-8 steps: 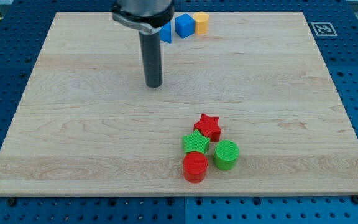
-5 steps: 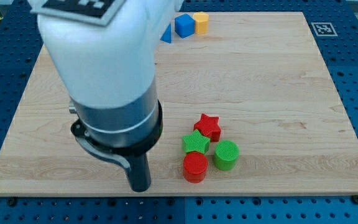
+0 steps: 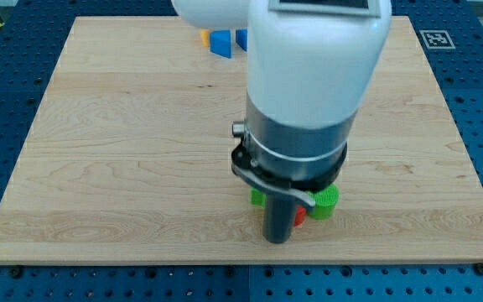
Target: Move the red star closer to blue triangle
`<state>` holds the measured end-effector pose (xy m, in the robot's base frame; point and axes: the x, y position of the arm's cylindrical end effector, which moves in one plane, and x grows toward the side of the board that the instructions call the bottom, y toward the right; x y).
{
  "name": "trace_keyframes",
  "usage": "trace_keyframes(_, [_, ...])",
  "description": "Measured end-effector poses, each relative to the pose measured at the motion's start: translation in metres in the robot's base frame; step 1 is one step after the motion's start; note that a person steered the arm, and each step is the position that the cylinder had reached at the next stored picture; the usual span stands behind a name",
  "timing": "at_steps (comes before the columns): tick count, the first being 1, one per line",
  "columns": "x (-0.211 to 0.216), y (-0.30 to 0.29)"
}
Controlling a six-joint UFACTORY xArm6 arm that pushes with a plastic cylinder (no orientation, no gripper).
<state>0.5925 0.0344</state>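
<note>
The blue triangle (image 3: 220,44) lies at the view's top edge of the board, left of centre. The arm's white and dark body covers the red star, which does not show. My tip (image 3: 277,239) stands near the view's bottom edge, in front of the block cluster. Only slivers of the cluster show beside the rod: a bit of the red cylinder (image 3: 300,217), the green cylinder (image 3: 326,202) to the right, and a bit of the green star (image 3: 257,199) to the left. I cannot tell whether the tip touches any block.
A blue cube (image 3: 241,38) shows partly beside the blue triangle, and a small bit of a yellow block (image 3: 201,36) to its left. The wooden board (image 3: 99,151) ends just below the tip. A marker tag (image 3: 437,39) sits off the board's top right corner.
The arm has swung from the board's bottom left of centre to the right. It now hides the red star and most of the cluster. The tip now stands at the cluster's near side.
</note>
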Motion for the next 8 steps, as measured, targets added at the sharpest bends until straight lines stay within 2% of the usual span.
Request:
trace_keyframes(6, [-0.097,0.017])
trace_keyframes(8, [-0.154,0.022])
